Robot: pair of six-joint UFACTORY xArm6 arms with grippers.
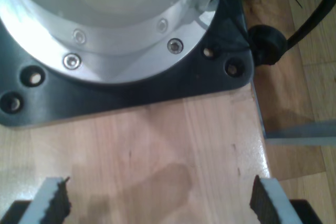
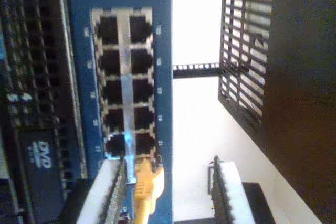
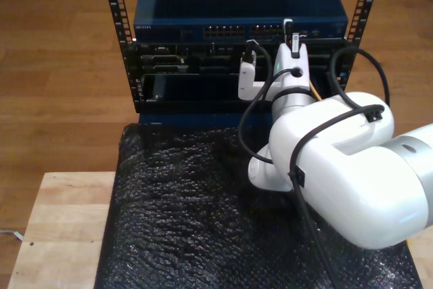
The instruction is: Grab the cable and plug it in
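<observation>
**Cable plug sitting at the switch's port bank**

My second gripper (image 2: 168,192) is facing the blue network switch (image 2: 163,77), its two ridged pads standing apart. The cable (image 2: 144,187), orange-yellow, is lying between the pads, nearer the left one, while the other pad (image 2: 226,192) is standing clear of it, so nothing is being squeezed. The cable's tip is sitting at the lowest lit port (image 2: 118,144) of the double row (whether it is fully seated I cannot tell, as the picture is soft there). Beside the switch a black perforated rack panel (image 2: 244,56) is hanging near.

In the exterior view a white arm (image 3: 338,160) is reaching toward the rack (image 3: 237,52), blocking only a small part of the switch's front, with thick black hoses (image 3: 304,147) looping over it and black bubble wrap (image 3: 189,214) covering the table.

My first gripper (image 1: 160,200) is hanging spread wide over a wooden tabletop (image 1: 157,145), facing a black base plate (image 1: 105,98) and a silver arm base (image 1: 105,24).
</observation>
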